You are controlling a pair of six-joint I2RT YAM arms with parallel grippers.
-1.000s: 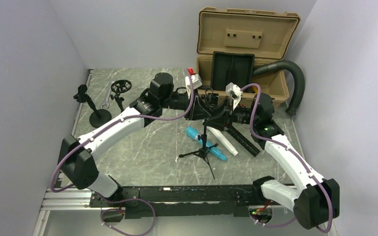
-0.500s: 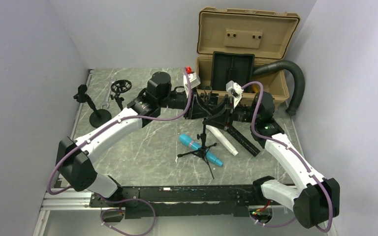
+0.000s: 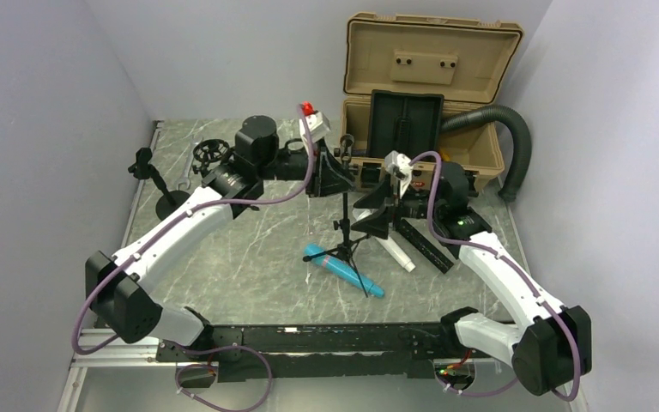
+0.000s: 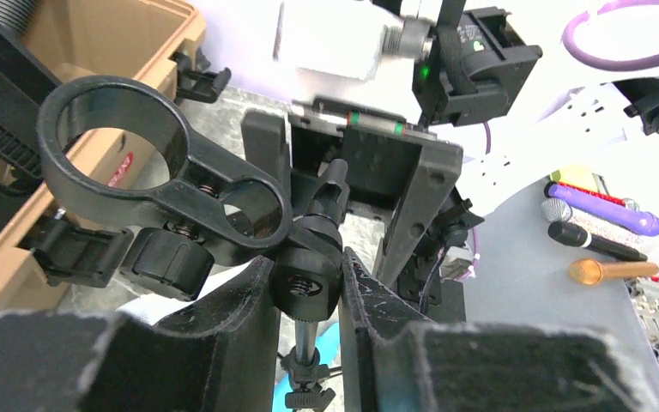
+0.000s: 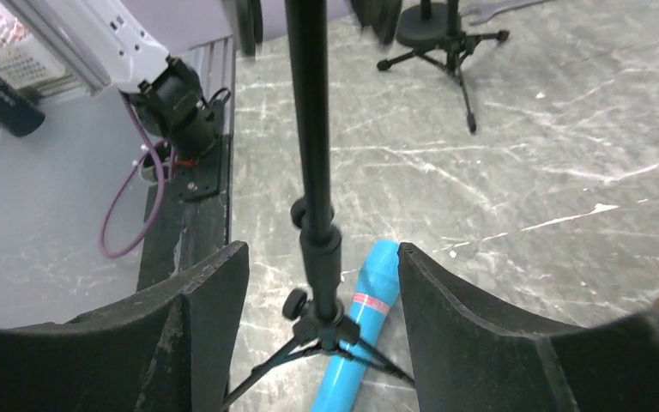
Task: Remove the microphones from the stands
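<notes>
A black tripod stand point(image 3: 346, 225) stands at the table's middle. My left gripper point(image 3: 336, 176) is shut on the swivel joint point(image 4: 307, 287) at the stand's top, just under the ring clip point(image 4: 111, 146), which holds nothing. A blue microphone point(image 3: 343, 270) lies flat on the table between the tripod legs. In the right wrist view the blue microphone point(image 5: 369, 313) lies behind the pole point(image 5: 311, 129). My right gripper point(image 5: 322, 257) is open, one finger on each side of the lower pole, touching neither pole nor microphone. From above, the right gripper point(image 3: 376, 216) sits right of the pole.
A white tube point(image 3: 395, 251) and a black bar point(image 3: 425, 245) lie right of the stand. An open tan case point(image 3: 429, 77) with a black hose point(image 3: 517, 146) stands at the back right. Two small black stands point(image 3: 172, 202) point(image 3: 210, 154) are at the back left.
The right gripper has opened and dropped lower along the pole. The left arm has shifted left and back with the stand's top. The blue microphone now lies further left and nearer.
</notes>
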